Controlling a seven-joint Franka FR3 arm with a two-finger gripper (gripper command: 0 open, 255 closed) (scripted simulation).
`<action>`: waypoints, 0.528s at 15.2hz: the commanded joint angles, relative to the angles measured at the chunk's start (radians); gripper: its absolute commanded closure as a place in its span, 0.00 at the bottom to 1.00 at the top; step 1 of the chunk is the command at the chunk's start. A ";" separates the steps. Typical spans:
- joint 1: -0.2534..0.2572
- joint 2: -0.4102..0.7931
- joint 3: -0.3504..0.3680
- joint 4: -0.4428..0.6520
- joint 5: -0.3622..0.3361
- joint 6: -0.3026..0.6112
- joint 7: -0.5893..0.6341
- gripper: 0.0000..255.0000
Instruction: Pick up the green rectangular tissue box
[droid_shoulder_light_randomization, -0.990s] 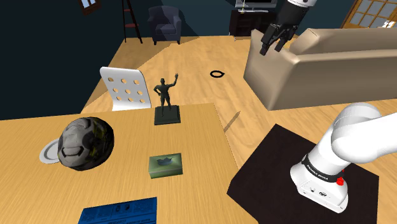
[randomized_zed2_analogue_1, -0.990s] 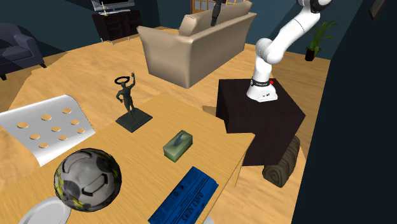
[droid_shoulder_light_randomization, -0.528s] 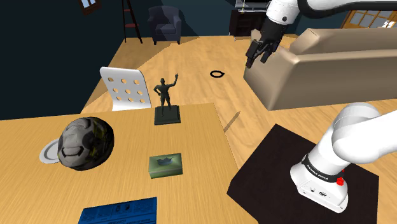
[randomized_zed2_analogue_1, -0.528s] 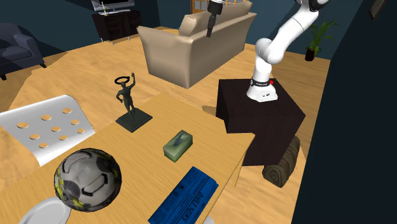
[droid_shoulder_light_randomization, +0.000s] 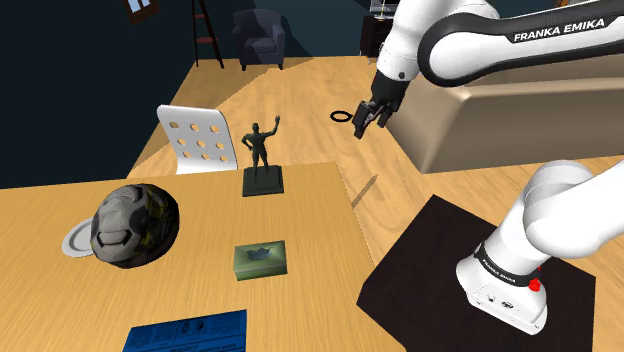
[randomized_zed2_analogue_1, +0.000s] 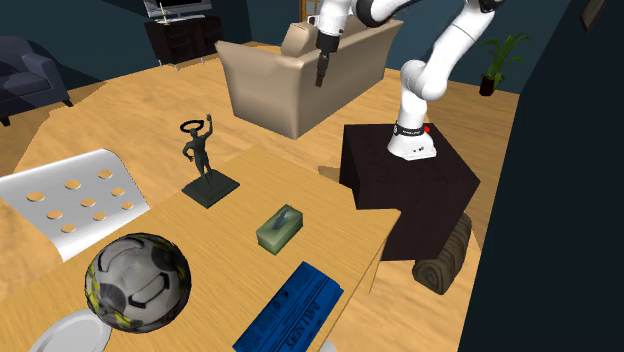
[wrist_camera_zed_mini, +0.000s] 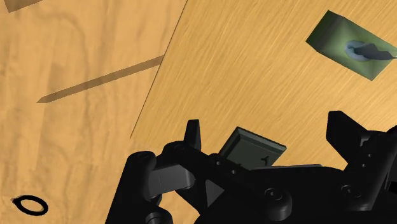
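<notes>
Gripper (droid_shoulder_light_randomization: 362, 125) has moved nearer tissue box (droid_shoulder_light_randomization: 261, 259).

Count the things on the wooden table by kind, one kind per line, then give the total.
Green tissue box: 1
Dark figurine on a base: 1
Grey ball: 1
White plate: 1
Blue flat box: 1
Total: 5
</notes>
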 joint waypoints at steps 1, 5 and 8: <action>0.011 0.047 0.030 -0.011 0.001 0.059 0.025 0.00; 0.024 0.160 0.087 -0.015 -0.011 0.171 0.073 0.00; 0.028 0.254 0.131 -0.004 -0.035 0.250 0.118 0.00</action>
